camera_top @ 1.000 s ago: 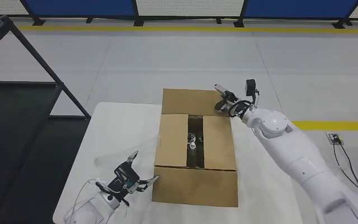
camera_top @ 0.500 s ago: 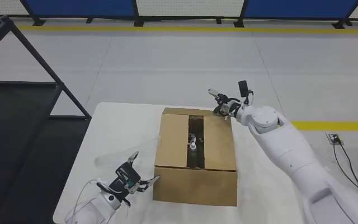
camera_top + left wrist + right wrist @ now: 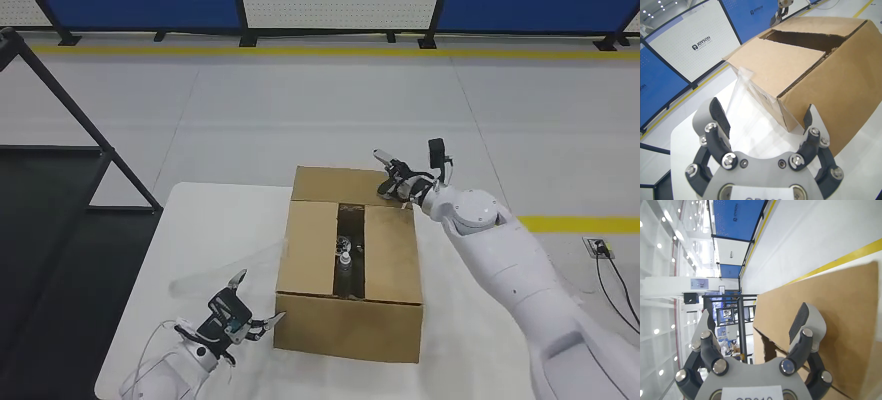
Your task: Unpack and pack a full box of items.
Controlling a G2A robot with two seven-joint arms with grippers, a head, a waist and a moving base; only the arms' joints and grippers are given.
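The cardboard box (image 3: 345,265) sits on the white table (image 3: 215,240), toward its far right part. Its two long top flaps lie nearly flat, with a dark slot between them running from the near end to the far end. A small bottle (image 3: 344,260) with a white cap shows in that slot. The far end flap is folded back from the opening, and its free edge reaches past the table's far rim in the top view. The torn inner edges of the long flaps look ragged in the left wrist view.

At the box's far right corner, the right gripper (image 3: 388,172) hovers by the far flap with its jaws spread. The flap's side edge runs between them in the right wrist view, and contact cannot be judged.

Off the box's near left corner, the left gripper (image 3: 260,296) hangs low over the table, jaws wide apart and holding nothing. A strip of clear film (image 3: 740,89) trails down from the box's left flap edge toward it.

Left of the box lies a broad bare stretch of tabletop; to its right, a narrower strip.
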